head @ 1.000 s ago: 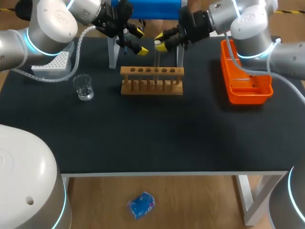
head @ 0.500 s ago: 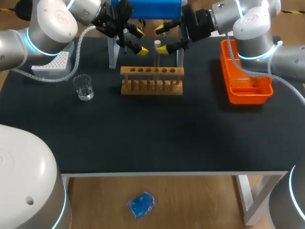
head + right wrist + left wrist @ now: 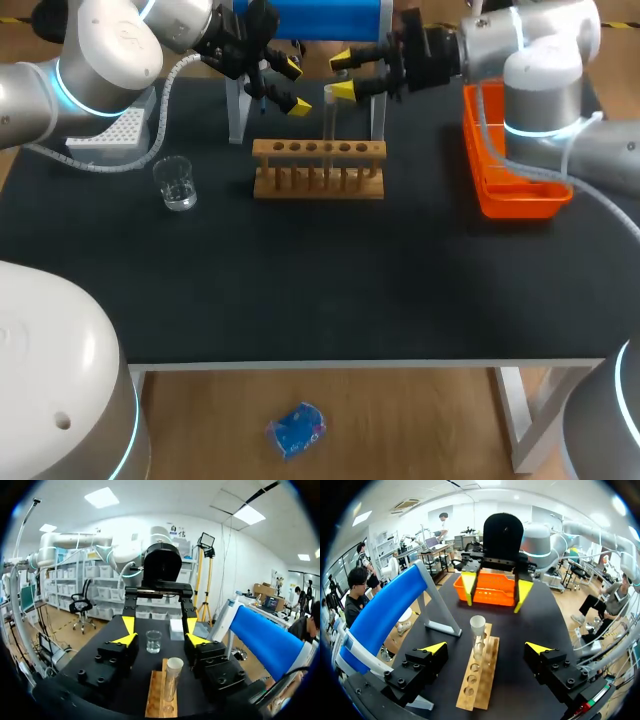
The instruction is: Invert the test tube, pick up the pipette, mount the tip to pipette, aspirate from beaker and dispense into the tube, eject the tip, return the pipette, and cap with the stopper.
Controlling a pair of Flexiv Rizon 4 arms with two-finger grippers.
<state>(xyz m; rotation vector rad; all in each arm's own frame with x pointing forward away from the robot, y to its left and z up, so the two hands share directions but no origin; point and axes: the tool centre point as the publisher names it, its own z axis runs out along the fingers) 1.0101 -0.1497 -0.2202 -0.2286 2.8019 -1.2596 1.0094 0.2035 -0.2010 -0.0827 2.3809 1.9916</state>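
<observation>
Right hand [image 3: 342,78] hangs released, yellow tips spread wide beside the mouth of the clear glass test tube [image 3: 329,118] without touching it. The tube stands upright in the light wooden rack [image 3: 318,170] on the black desk [image 3: 320,280]. It is probably light, slick and fragile, so grip mid-wall, gently. Left hand [image 3: 296,87], also released, faces it from the opposite side.

Cut off at the head view's top edge: blue stand [image 3: 305,18]. Partly hidden under left arm [image 3: 100,60]: tip box [image 3: 108,138]. Partly covered by right arm [image 3: 540,75]: orange tray [image 3: 520,195]. Lower end of test tube [image 3: 329,115] hidden within rack [image 3: 318,170]. Liquid level in beaker [image 3: 176,183] too small to tell.
</observation>
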